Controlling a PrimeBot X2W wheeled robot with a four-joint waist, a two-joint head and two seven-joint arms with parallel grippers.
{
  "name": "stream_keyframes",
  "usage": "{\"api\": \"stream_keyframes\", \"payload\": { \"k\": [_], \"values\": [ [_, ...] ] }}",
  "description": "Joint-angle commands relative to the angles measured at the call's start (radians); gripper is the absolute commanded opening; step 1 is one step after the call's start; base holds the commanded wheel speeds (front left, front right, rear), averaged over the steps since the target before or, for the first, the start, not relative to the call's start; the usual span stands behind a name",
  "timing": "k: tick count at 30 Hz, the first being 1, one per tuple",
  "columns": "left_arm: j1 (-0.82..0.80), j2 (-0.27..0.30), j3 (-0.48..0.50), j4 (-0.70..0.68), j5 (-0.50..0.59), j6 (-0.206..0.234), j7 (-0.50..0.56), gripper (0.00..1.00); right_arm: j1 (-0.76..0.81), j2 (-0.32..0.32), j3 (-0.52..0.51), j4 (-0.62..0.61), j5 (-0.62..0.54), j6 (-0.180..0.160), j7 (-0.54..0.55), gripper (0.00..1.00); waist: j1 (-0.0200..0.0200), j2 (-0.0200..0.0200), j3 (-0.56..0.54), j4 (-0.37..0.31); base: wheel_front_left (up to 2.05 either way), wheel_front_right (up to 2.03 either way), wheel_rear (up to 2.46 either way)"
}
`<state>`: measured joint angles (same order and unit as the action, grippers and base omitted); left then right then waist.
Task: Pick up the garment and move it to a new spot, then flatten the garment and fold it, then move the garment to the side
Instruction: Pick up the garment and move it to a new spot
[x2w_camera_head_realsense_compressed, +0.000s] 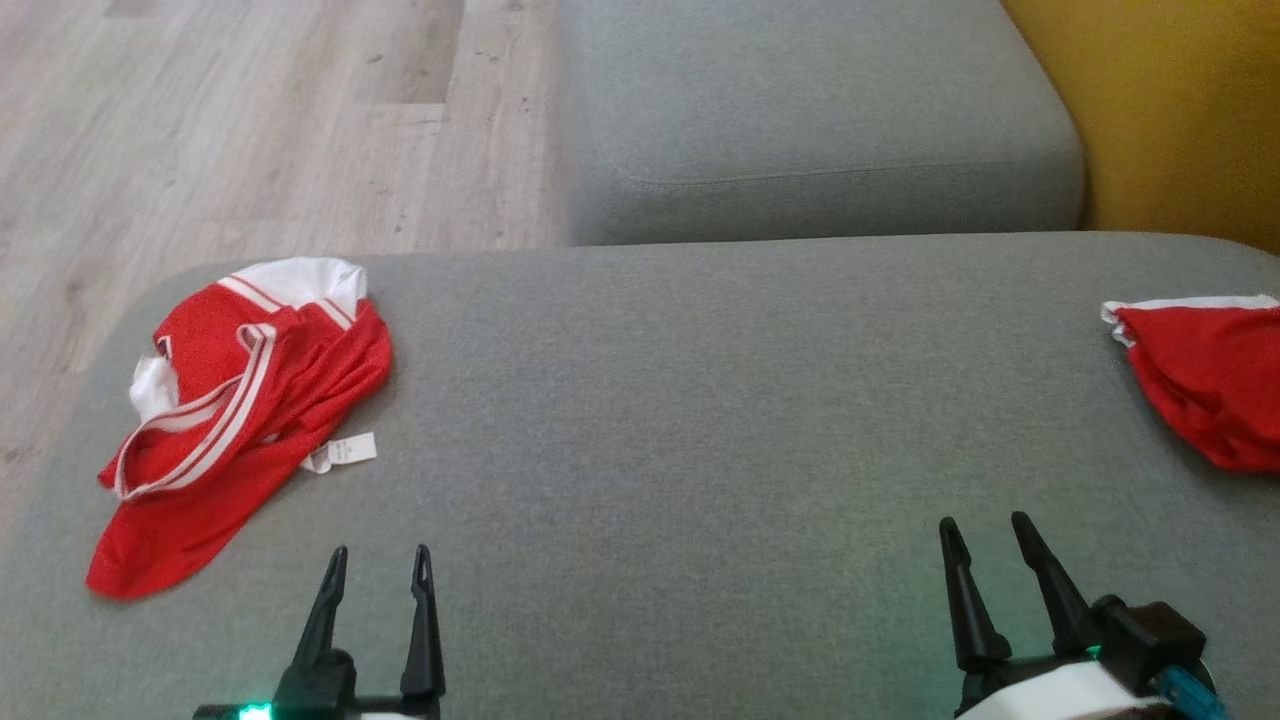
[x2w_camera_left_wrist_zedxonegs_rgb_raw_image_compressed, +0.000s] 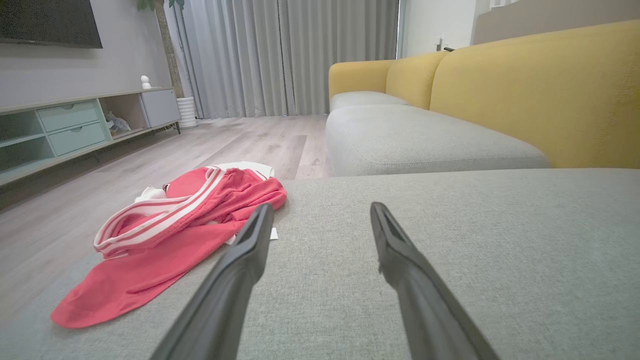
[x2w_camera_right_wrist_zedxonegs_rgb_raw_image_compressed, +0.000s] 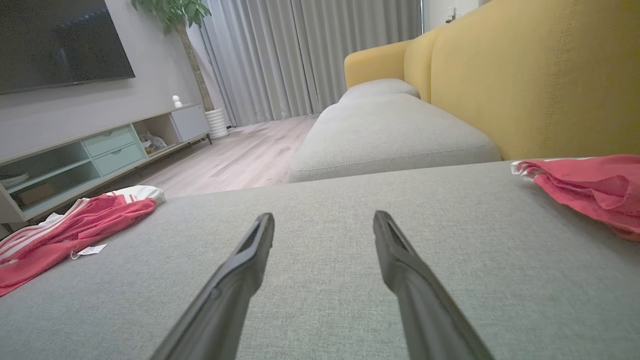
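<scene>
Red-and-white garment (x2w_camera_head_realsense_compressed: 240, 400) lies crumpled and untouched at the left end of the grey sofa cushion (x2w_camera_head_realsense_compressed: 700, 400); left gripper (x2w_camera_head_realsense_compressed: 381, 550) hovers near it and right gripper (x2w_camera_head_realsense_compressed: 982, 520) over bare cushion far to the right, jaws released and empty, apparently staged for pick-up.

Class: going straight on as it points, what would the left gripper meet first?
Likely nothing: bare grey cushion lies ahead of the left gripper; the red garment sits left of that line.
</scene>
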<state>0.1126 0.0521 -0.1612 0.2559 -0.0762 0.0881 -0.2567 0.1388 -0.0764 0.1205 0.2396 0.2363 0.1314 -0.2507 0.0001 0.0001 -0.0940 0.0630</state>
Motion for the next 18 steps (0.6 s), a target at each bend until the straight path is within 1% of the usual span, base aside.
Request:
{"api": "stream_keyframes", "payload": {
  "k": [1,6,16,17,18],
  "values": [
    [-0.04,-0.001,0.036,-0.03,0.012,0.002,-0.005,1.0,-0.021,-0.004,0.018,-0.032,-0.005,-0.001,-0.011,1.0,-0.0001,-0.0001,0.004,0.016,0.0,0.0,0.0],
    [-0.052,-0.002,0.035,-0.029,0.021,0.001,-0.005,1.0,-0.027,-0.002,0.026,-0.025,-0.002,-0.001,-0.011,1.0,-0.0001,-0.0001,0.018,0.077,0.0,0.0,0.0],
    [-0.07,-0.002,0.065,-0.036,0.015,0.011,-0.005,1.0,-0.067,-0.005,0.033,-0.027,-0.006,-0.001,-0.011,1.0,-0.0001,-0.0001,0.076,0.298,0.0,0.0,0.0],
    [-0.07,-0.002,0.065,-0.036,0.015,0.011,-0.005,1.0,-0.067,-0.005,0.033,-0.027,-0.006,-0.001,-0.011,1.0,-0.0001,-0.0001,0.076,0.298,0.0,0.0,0.0],
    [-0.073,-0.002,0.069,-0.038,0.014,0.011,-0.005,1.0,-0.071,-0.008,0.029,-0.029,-0.006,-0.001,-0.011,1.0,-0.0001,-0.0001,0.084,0.321,0.0,0.0,0.0]
  ]
}}
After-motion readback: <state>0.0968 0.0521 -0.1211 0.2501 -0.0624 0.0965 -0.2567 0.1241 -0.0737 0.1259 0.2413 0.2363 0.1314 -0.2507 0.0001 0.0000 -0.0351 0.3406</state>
